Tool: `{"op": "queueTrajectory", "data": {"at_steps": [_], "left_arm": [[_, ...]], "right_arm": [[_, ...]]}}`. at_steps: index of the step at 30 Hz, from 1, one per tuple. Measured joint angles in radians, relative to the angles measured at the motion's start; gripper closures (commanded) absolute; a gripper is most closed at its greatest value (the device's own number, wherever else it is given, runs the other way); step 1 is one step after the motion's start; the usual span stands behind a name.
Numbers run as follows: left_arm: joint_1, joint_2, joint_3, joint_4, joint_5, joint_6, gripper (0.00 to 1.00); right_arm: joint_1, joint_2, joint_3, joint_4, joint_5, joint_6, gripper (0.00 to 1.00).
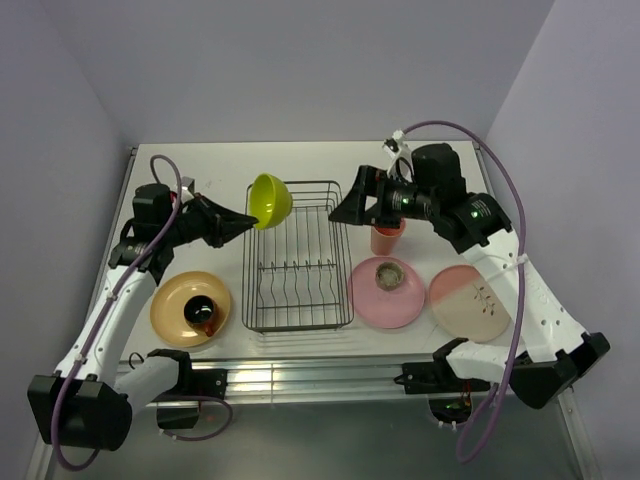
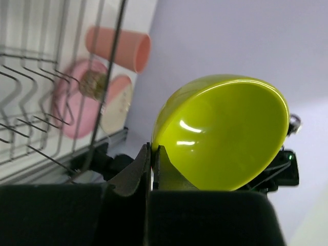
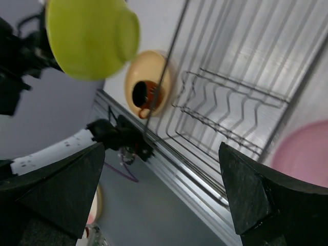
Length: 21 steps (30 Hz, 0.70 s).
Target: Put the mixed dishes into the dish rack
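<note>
My left gripper (image 1: 250, 215) is shut on the rim of the lime-green bowl (image 1: 269, 199), holding it tilted in the air over the far left corner of the black wire dish rack (image 1: 297, 255). In the left wrist view the jaws (image 2: 152, 151) pinch the bowl's (image 2: 225, 133) edge. My right gripper (image 1: 340, 213) hangs open and empty over the rack's far right side, its fingers (image 3: 66, 189) wide apart. A yellow-orange plate (image 1: 175, 300) carries the red-orange cup (image 1: 203, 312). A pink plate (image 1: 386, 305) bears a small tan bowl (image 1: 389, 273). The salmon tumbler (image 1: 387, 238) and the pink-and-cream plate (image 1: 470, 302) stand to the right.
The rack holds nothing and its prongs (image 3: 230, 102) stand upright. The pink plate lies close beside the rack. The table's metal front rail (image 1: 300, 378) runs just below the rack, and grey walls close in the back and the sides.
</note>
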<state>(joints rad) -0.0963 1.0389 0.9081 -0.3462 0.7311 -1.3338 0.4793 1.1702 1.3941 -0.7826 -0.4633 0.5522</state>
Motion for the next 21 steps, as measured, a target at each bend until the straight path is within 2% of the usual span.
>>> {"op": "queueTrajectory", "data": {"at_steps": [8,21], "left_arm": [[-0.160,-0.028,-0.001,0.100,-0.018,-0.147,1.00],[-0.198,0.008,0.007,0.103,-0.075,-0.177,1.00]], "right_arm": [[0.080,0.142,0.175,0.107,-0.021,0.083,0.00],[0.150,0.197,0.229,0.116,0.038,0.098,0.00]]}}
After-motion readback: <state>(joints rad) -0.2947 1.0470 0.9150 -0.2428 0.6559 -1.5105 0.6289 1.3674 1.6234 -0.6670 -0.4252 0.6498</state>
